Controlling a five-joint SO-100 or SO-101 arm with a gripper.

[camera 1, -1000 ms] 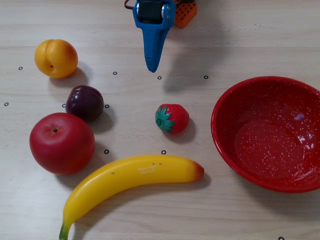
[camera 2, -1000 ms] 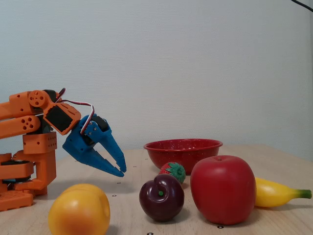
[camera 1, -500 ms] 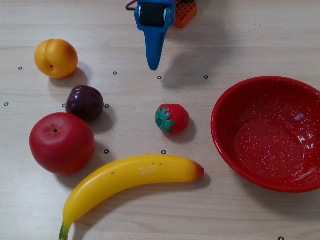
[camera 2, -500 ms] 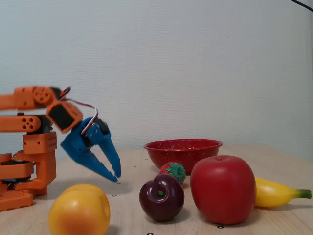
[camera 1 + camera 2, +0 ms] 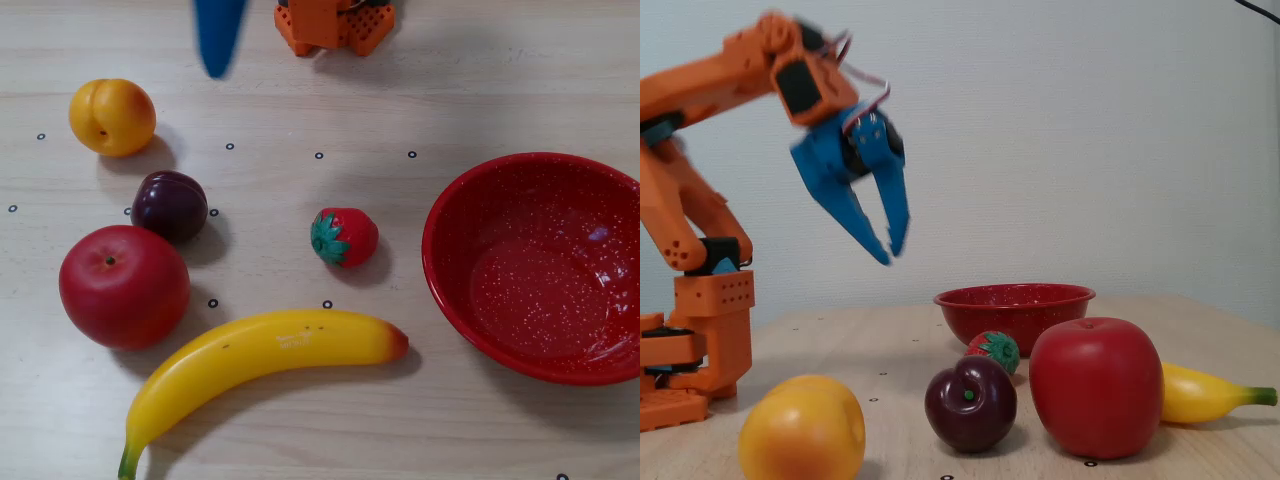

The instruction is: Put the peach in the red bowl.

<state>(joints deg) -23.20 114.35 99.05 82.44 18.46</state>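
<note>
The peach [image 5: 112,117], a small yellow-orange fruit with a crease, lies at the far left of the table in the overhead view and at the near left [image 5: 802,430] in the fixed view. The speckled red bowl [image 5: 540,270] stands at the right with nothing in it; the fixed view has it at the back [image 5: 1015,310]. My blue gripper [image 5: 891,257] hangs high above the table, pointing down, fingers a little apart and holding nothing. From overhead it is a blur [image 5: 216,70] at the top edge, to the right of the peach and beyond it.
A dark plum [image 5: 170,205], a big red apple [image 5: 124,286], a banana [image 5: 265,370] and a strawberry [image 5: 344,237] lie between the peach and the bowl. The orange arm base [image 5: 335,22] sits at the table's far edge.
The arm has swung up from near the table to well above it. Seen from overhead, the gripper has moved left, toward the peach's side. The fruit and the bowl have not moved.
</note>
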